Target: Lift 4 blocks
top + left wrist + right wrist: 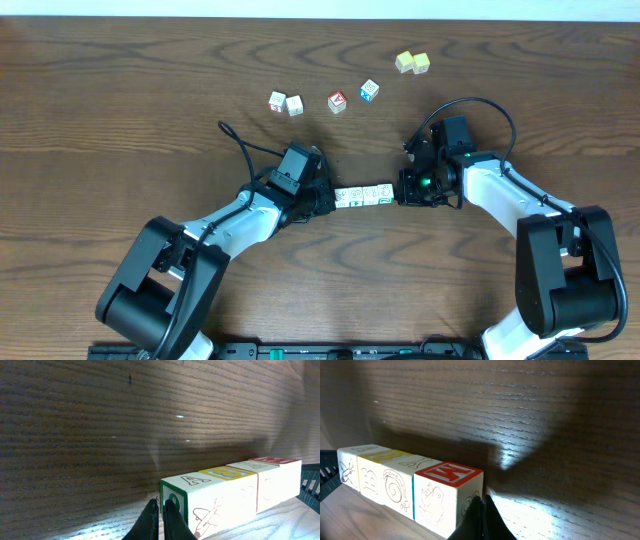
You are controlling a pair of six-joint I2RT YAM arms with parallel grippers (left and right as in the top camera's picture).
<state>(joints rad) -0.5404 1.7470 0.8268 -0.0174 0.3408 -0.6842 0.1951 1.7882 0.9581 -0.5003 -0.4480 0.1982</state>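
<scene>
Jaws both closed tight, pressed to ends of 4 blocks (pixel 363 195), above dark wood-grain table (pixel 120 110).

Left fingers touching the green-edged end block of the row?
Touching. Left wrist view: the shut left fingers butt against the green-edged face of the end block, no gap.

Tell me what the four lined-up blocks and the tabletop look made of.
The blocks: probably wood, matte white painted faces with printed line drawings and coloured borders; sharp square edges, no grain showing, possibly plastic. The tabletop: dark wood grain, likely veneer or laminate; faint sheen reflects light spots.
</scene>
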